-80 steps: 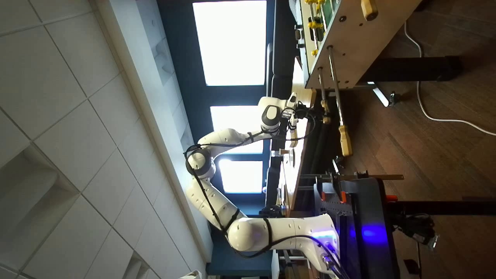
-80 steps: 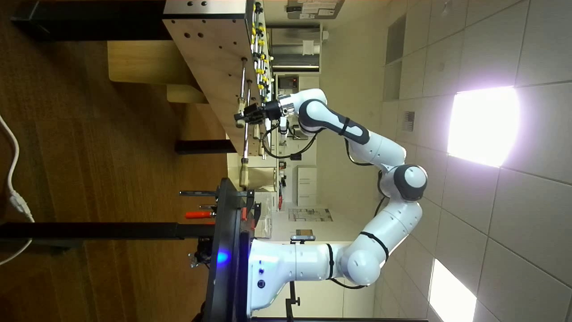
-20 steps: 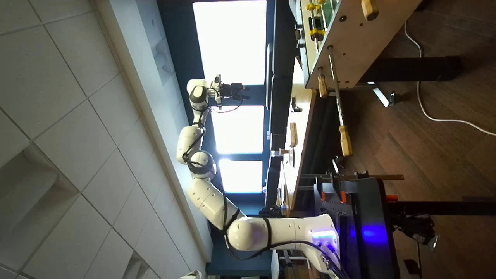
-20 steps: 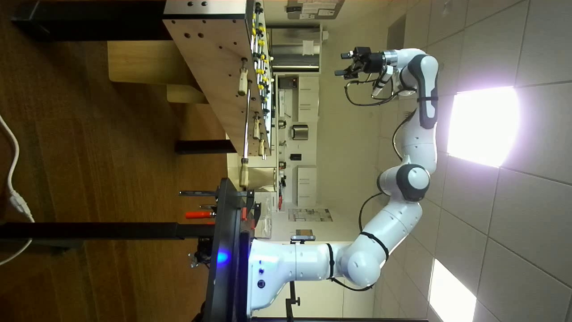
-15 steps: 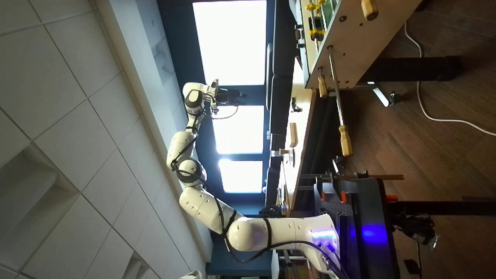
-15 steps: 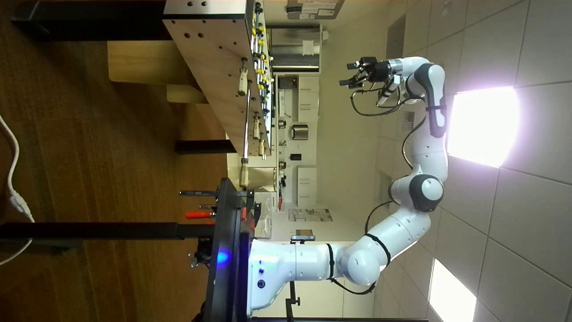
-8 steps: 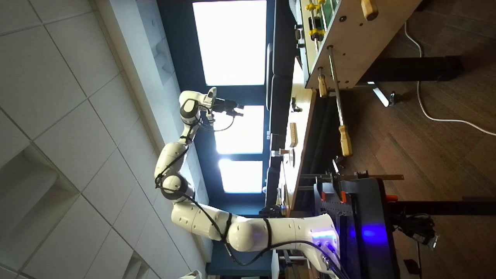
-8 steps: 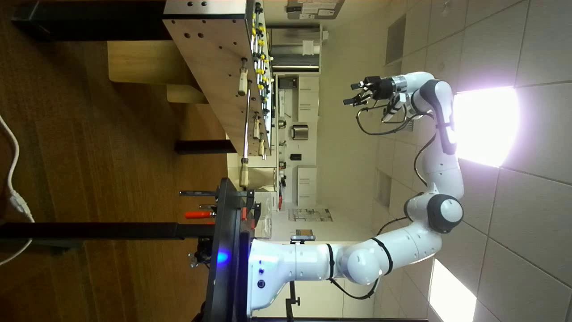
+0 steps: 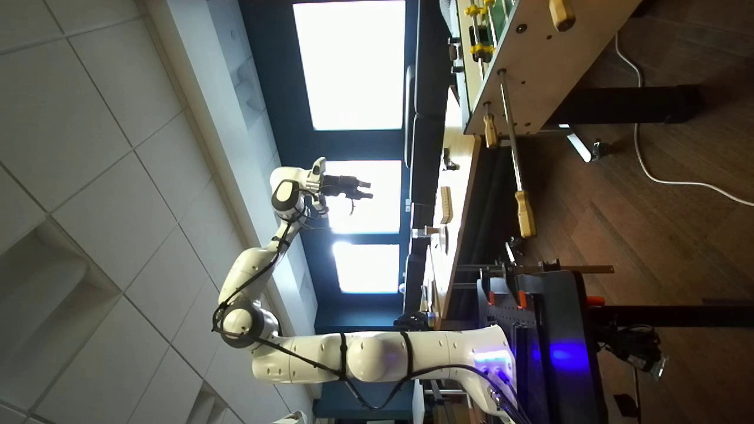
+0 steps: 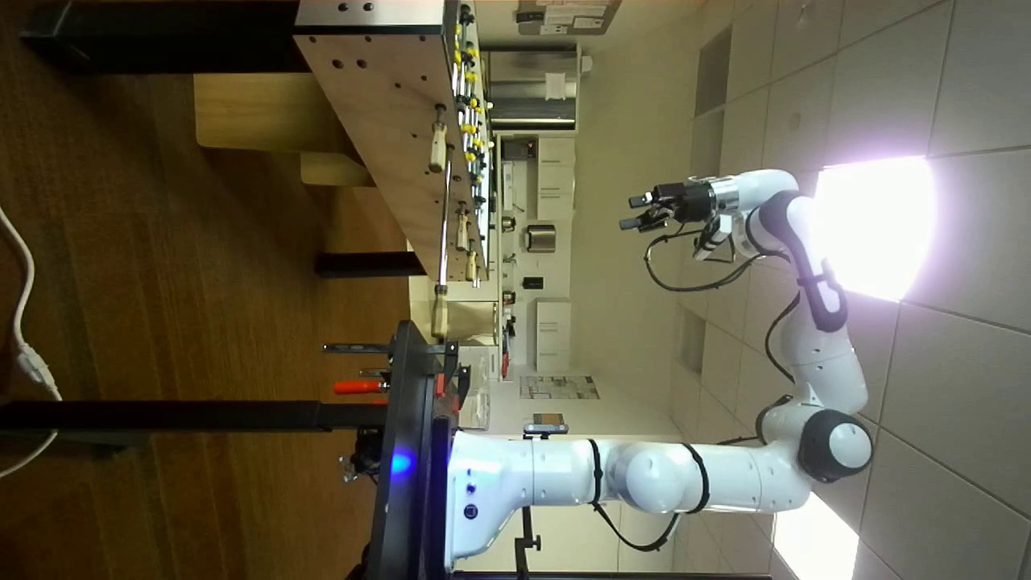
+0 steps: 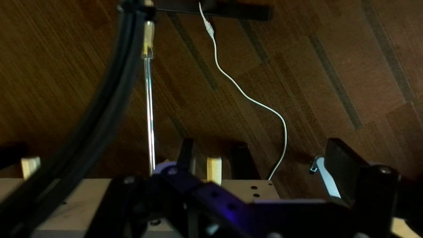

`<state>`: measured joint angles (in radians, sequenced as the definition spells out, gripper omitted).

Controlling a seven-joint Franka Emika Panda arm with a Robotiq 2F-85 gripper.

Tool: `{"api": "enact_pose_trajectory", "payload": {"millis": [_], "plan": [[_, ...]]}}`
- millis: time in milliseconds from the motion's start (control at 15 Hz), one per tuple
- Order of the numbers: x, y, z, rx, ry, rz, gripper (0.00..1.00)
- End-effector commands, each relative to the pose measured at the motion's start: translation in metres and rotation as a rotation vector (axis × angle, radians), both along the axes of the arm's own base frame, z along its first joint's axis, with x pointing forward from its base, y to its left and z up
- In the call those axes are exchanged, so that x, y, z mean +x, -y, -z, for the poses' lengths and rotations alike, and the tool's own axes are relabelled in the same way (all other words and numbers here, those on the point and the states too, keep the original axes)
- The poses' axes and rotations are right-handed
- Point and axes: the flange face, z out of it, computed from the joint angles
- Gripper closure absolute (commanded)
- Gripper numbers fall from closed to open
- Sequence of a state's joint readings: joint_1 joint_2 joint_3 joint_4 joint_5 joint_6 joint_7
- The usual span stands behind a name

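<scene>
My gripper (image 9: 367,190) hangs high in the air, fingers spread and nothing between them, in both exterior views. Its black fingers (image 11: 342,165) also stand wide apart in the wrist view. Well below is a foosball table (image 10: 378,105) with a pale wooden side panel. One long steel rod (image 11: 149,112) sticks far out of that panel, ending in a wooden handle (image 10: 440,314). Beside it, a shorter wooden handle (image 10: 437,149) sits close against the panel. Yellow and black player figures (image 9: 482,52) show on the rods. The gripper touches nothing.
Both exterior pictures lie on their side. My arm's base stands on a black table (image 9: 559,330) with orange-tipped clamps (image 9: 521,299) at its edge. A white cable (image 11: 244,94) runs over the brown floor. A wooden desk (image 9: 462,141) stands behind.
Several seconds ago the gripper was at the shorter handle, which stood farther out; that handle is now nearer the panel. During the last second the arm has drawn back towards its base, gripper still open.
</scene>
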<state>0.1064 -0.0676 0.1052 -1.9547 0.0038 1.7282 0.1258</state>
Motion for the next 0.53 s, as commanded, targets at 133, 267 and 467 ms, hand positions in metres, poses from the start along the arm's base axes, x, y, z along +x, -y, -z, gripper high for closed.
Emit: {"api": "enact_pose_trajectory", "payload": {"millis": [133, 267, 467], "plan": [[-0.104, 0.020, 0.010, 0.014, 0.064, 0.031, 0.00], [-0.137, 0.029, 0.025, 0.048, 0.061, 0.038, 0.00], [-0.183, 0.045, 0.052, 0.097, 0.058, 0.038, 0.00]]}}
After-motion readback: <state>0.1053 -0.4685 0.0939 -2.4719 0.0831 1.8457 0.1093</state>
